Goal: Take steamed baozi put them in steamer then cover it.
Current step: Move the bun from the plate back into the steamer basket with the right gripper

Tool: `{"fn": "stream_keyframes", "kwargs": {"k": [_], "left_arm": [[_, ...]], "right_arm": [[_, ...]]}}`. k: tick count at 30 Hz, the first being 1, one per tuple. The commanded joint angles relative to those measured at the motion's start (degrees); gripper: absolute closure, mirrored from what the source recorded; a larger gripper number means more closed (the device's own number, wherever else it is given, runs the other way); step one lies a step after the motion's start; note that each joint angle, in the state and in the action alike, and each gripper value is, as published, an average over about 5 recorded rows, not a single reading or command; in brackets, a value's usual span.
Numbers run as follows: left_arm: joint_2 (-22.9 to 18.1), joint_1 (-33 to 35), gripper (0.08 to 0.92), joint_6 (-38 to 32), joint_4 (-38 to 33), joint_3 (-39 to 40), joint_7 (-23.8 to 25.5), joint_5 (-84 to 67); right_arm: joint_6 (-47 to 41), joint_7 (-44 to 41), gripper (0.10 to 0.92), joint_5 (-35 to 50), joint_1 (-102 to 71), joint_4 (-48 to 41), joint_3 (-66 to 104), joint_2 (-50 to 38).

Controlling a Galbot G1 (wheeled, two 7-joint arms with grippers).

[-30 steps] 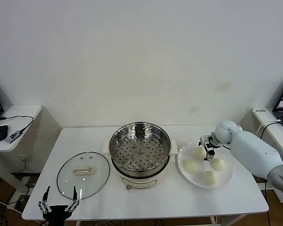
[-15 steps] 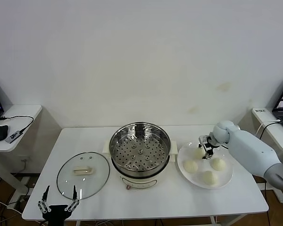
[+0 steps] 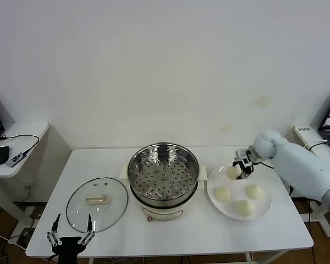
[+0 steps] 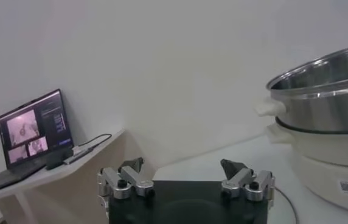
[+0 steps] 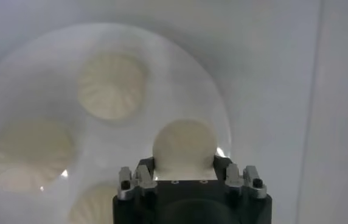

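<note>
1. The right gripper is clamped on one steamed baozi, its fingers pressing the bun's two sides; the right wrist view shows the bun wedged between the jaws, with the plate below it.
2. This held bun sits above the far left part of the white plate, on the side nearest the steamer.
3. Three more buns lie on the plate: one at the left, one at the right, one nearest the table's front edge.
4. The steamer stands mid-table, just left of the plate, uncovered, its perforated tray bare.
5. The cover lies flat on the table left of the steamer, handle up.
6. The left gripper hangs at the table's front left edge, near the cover, jaws spread apart and holding nothing.
</note>
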Motion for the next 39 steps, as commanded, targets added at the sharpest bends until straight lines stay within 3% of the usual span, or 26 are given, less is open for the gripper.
{"fn": "stream_keyframes", "kwargs": {"k": [1, 8, 21, 30, 39], "left_arm": [[0.1, -0.3, 0.177, 0.0, 0.0, 0.1, 0.0, 0.0], [0.7, -1.4, 0.177, 0.6, 0.1, 0.4, 0.3, -0.3], [1.2, -3.0, 0.177, 1.7, 0.9, -0.3, 0.4, -1.6], [1.2, -2.4, 0.177, 2.1, 1.1, -1.0, 0.0, -3.0], [0.5, -2.2, 0.177, 1.8, 1.3, -1.8, 0.7, -3.9]], "right_arm": [[-0.8, -0.7, 0.423, 7.8, 8.2, 7.4, -4.6, -5.7], [-2.4, -1.0, 0.423, 17.1, 25.1, 12.1, -16.3, -4.3], [-2.0, 3.3, 0.420, 22.1, 33.4, 10.5, -24.4, 13.9], [5.0, 7.3, 0.420, 16.4, 27.6, 8.0, -27.0, 25.4], [14.1, 10.8, 0.423, 6.2, 22.4, 6.7, -30.1, 27.5]]}}
